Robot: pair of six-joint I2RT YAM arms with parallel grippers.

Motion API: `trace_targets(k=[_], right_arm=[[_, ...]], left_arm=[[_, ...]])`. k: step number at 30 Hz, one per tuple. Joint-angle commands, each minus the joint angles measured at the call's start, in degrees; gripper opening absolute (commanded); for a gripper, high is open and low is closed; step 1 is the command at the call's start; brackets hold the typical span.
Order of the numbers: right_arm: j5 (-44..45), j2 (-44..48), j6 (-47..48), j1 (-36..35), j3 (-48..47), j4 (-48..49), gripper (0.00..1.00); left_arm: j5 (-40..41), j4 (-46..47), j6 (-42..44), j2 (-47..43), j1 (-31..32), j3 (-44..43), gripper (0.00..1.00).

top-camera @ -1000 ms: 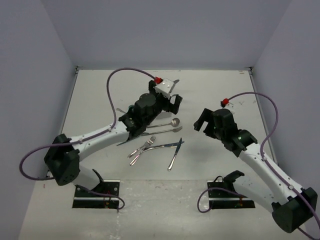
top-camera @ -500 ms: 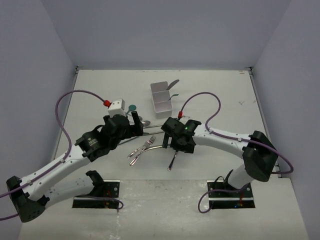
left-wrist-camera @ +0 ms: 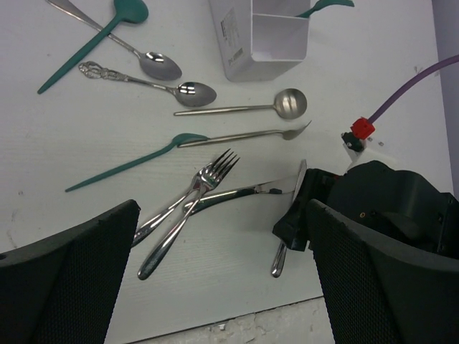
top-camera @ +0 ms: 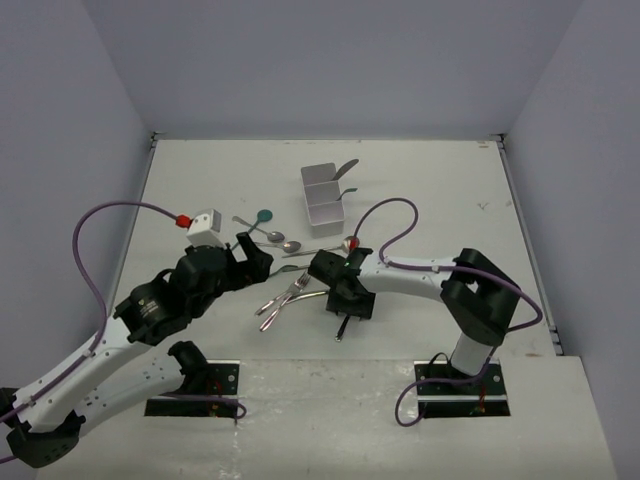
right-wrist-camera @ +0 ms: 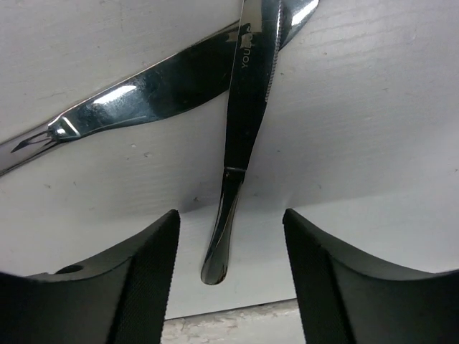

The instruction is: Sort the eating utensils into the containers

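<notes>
from above: a small white box [top-camera: 322, 212] with thin walls, standing on the pale, flat table [top-camera: 200, 180] toward the far side. two thin handles [top-camera: 346, 168] poking out of its top. in front of the box, a loose bunch of shiny metal spoons, forks and knives [top-camera: 290, 290], plus one dark teal spoon [top-camera: 262, 217]. left gripper [top-camera: 252, 262], black and chunky, hanging just left of the bunch, fingers wide apart and holding nothing. right gripper [top-camera: 346, 303] down low at the near right end of the bunch, right over a toothed knife [top-camera: 342, 328].

from the left wrist: two black, rough-looking fingers [left-wrist-camera: 64, 287] far apart at the bottom. beyond them, flat on the table: two silver forks [left-wrist-camera: 208, 175] side by side, touching a long curved knife [left-wrist-camera: 229, 195]; a long, thin teal plastic piece [left-wrist-camera: 122, 166]; a round-bowl spoon [left-wrist-camera: 290, 102]; a fancy spoon [left-wrist-camera: 136, 80] with a bumpy handle. white box at the top, a teal tip [left-wrist-camera: 326, 6] sticking out of it.

from the right wrist: two mirror-bright knives, crossed and touching near the top. toothed knife straight, with tiny teeth along one edge and a slim, rounded handle. black fingers [right-wrist-camera: 143, 287] apart, one on each side of that handle, not touching it.
</notes>
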State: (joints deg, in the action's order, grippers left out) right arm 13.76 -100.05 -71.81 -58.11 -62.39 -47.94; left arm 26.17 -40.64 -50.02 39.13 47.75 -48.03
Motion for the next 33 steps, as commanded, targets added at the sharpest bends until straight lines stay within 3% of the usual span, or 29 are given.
trace_targets(k=[1, 8, 16, 24, 33], right_arm=[[0.13, -0.32, -3.16, -0.6, 1.04, 0.65, 0.59], [-3.29, -0.41, -4.74, -0.87, 6.65, 5.57, 0.44], [0.2, -0.32, -5.97, -2.18, 6.68, 4.71, 0.0], [14.44, 7.58, -6.5, -2.62, 5.52, 5.31, 0.0], [27.1, 23.4, 4.29, -2.54, 12.54, 26.29, 0.0]], left_arm=[[-0.77, -1.37, -1.31, -0.11, 0.15, 0.66, 1.0], [-0.07, -1.81, -0.43, -1.25, 0.15, -0.04, 1.0], [0.81, -2.51, 0.36, -1.43, 0.15, -1.1, 1.0], [0.28, -1.55, 1.24, -1.08, 0.15, -0.84, 1.0], [1.42, 1.17, 4.4, -0.55, 0.15, -0.92, 1.0]])
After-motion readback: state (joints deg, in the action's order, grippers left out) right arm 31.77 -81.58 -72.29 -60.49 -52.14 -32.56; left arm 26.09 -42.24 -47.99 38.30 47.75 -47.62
